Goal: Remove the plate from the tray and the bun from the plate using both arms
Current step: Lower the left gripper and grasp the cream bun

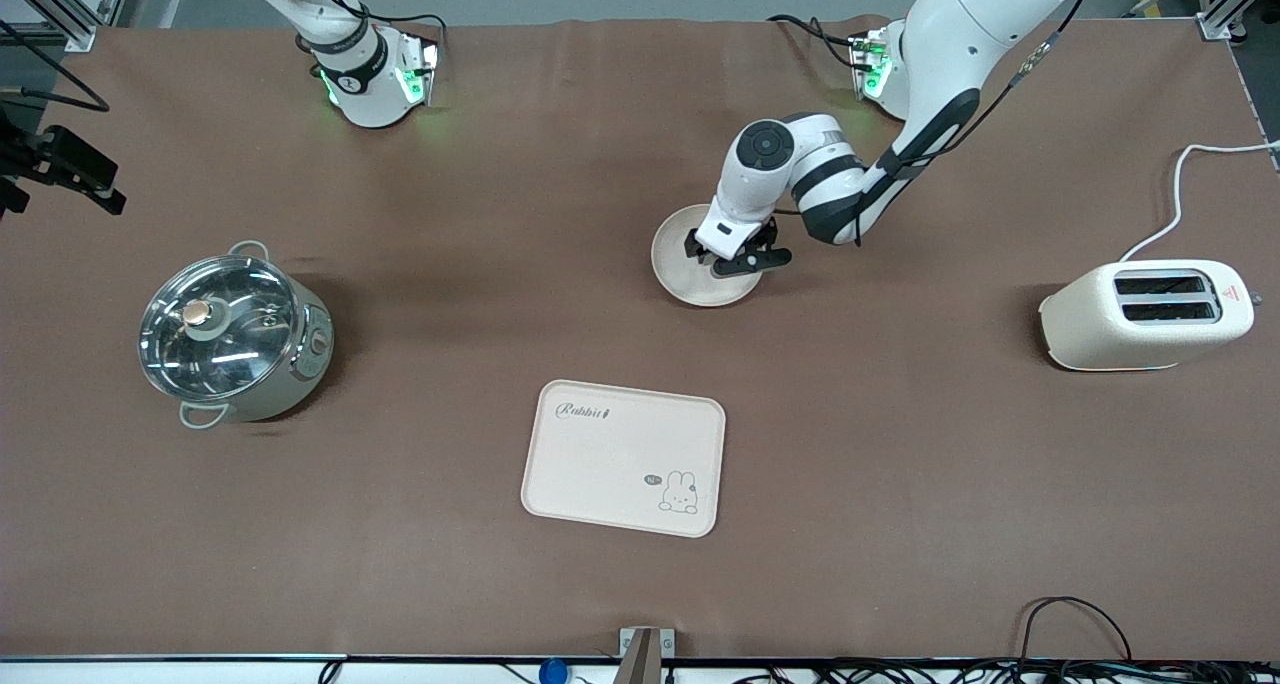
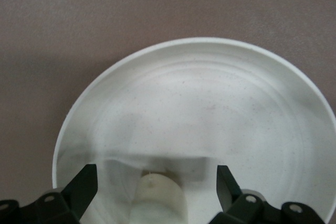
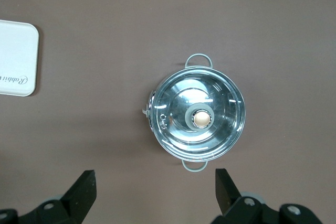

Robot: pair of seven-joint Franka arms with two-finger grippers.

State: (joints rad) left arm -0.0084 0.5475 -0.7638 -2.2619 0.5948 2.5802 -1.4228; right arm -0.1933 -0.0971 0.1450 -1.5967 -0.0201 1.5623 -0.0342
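The round cream plate lies on the brown table, farther from the front camera than the tray. My left gripper is low over the plate's edge toward the left arm's end. In the left wrist view the plate fills most of the lower part of the frame. The pale bun lies on it between my left gripper's open fingers, which stand apart from it on both sides. The bun is hidden in the front view. My right gripper is open and empty, high over the table beside the pot; it shows at the left edge of the front view.
A cream rabbit tray lies nearer the front camera; its corner also shows in the right wrist view. A lidded steel pot stands toward the right arm's end and shows in the right wrist view. A cream toaster stands toward the left arm's end.
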